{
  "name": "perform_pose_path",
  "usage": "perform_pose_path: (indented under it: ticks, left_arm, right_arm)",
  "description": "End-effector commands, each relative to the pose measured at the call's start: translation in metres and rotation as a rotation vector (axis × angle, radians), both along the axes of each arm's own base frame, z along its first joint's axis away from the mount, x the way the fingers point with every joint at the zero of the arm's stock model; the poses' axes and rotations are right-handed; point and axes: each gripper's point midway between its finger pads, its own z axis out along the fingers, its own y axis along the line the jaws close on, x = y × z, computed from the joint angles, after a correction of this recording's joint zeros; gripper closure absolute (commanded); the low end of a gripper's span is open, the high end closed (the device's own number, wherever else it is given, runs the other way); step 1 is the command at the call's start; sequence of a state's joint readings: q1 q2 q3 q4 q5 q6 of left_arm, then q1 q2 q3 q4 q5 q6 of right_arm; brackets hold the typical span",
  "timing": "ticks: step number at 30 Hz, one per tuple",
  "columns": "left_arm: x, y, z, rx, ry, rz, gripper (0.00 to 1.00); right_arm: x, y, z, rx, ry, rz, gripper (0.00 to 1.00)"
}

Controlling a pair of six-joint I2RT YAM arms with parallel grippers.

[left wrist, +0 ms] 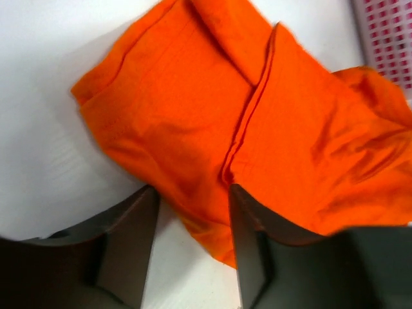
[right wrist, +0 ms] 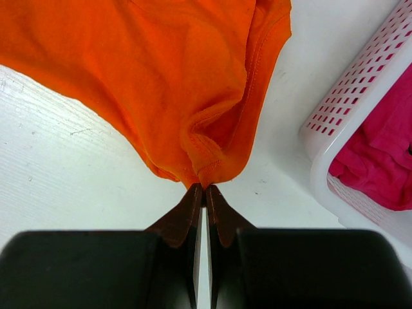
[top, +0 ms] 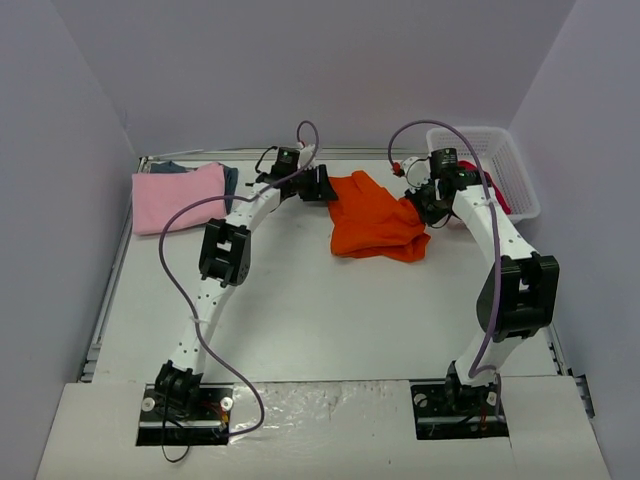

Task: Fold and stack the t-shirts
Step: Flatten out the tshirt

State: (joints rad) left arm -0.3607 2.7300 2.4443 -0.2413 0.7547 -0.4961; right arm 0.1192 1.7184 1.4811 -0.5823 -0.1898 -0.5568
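A bright orange t-shirt [top: 375, 220] lies crumpled at the back middle of the table. My right gripper [right wrist: 205, 187] is shut on a bunched edge of the orange t-shirt [right wrist: 167, 77], on the shirt's right side by the basket. My left gripper [left wrist: 192, 193] is open at the shirt's left edge, and an edge of the orange t-shirt [left wrist: 212, 122] lies between its fingers. A folded light pink t-shirt [top: 180, 197] lies at the back left on a dark blue-grey t-shirt [top: 231, 178]. A crimson t-shirt [right wrist: 380, 161] lies in the basket.
A white plastic lattice basket [top: 497, 160] stands at the back right, close to my right arm; its wall shows in the right wrist view [right wrist: 347, 109]. Grey walls enclose the table on three sides.
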Motion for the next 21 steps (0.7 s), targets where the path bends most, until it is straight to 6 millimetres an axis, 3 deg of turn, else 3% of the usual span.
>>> perform_pose_path:
  ticks: [1, 3, 6, 7, 11, 13, 14, 16, 17, 18, 19, 20, 21]
  left_arm:
    - [-0.024, -0.010, -0.035, 0.145, 0.067, -0.002, 0.57]
    - [-0.026, -0.011, -0.044, 0.186, 0.068, 0.006, 0.67]
    - [-0.027, -0.004, -0.051, 0.234, 0.078, 0.032, 0.93]
    - [-0.028, -0.001, -0.053, 0.249, 0.085, 0.035, 0.97]
    - [-0.027, 0.016, -0.046, 0.329, 0.062, 0.054, 0.98]
    - [-0.027, 0.033, -0.032, 0.373, 0.048, 0.073, 0.98]
    - [-0.025, 0.039, -0.006, 0.376, 0.008, 0.087, 0.98]
    - [-0.031, 0.062, 0.000, 0.428, 0.009, 0.100, 0.98]
    - [-0.026, 0.080, 0.037, 0.434, -0.049, 0.146, 0.98]
    - [-0.033, 0.095, 0.035, 0.467, -0.043, 0.148, 0.98]
    - [-0.029, 0.118, 0.046, 0.491, -0.058, 0.193, 0.98]
    - [-0.032, 0.132, 0.086, 0.485, -0.123, 0.215, 0.98]
    - [-0.041, 0.147, 0.088, 0.505, -0.115, 0.220, 0.98]
  right_arm:
    - [-0.003, 0.001, 0.001, 0.014, 0.006, 0.001, 1.00]
    - [-0.004, 0.001, 0.000, 0.015, 0.010, 0.001, 1.00]
    - [-0.005, 0.001, -0.003, 0.014, 0.017, 0.005, 1.00]
    - [-0.006, 0.001, -0.003, 0.012, 0.016, 0.005, 1.00]
    - [-0.006, -0.001, 0.002, 0.003, 0.004, 0.001, 1.00]
    - [-0.007, -0.002, 0.008, -0.001, -0.012, 0.002, 1.00]
    - [-0.006, -0.002, 0.012, -0.002, -0.021, 0.002, 1.00]
    - [-0.005, -0.003, 0.025, -0.001, -0.057, 0.000, 1.00]
    - [-0.001, -0.003, 0.034, -0.001, -0.082, 0.000, 1.00]
    - [-0.001, -0.006, 0.044, 0.001, -0.107, -0.006, 1.00]
    - [0.000, -0.006, 0.051, 0.005, -0.127, -0.007, 1.00]
    - [0.003, -0.008, 0.061, 0.004, -0.155, -0.010, 1.00]
    - [0.003, -0.013, 0.072, 0.004, -0.183, -0.020, 1.00]
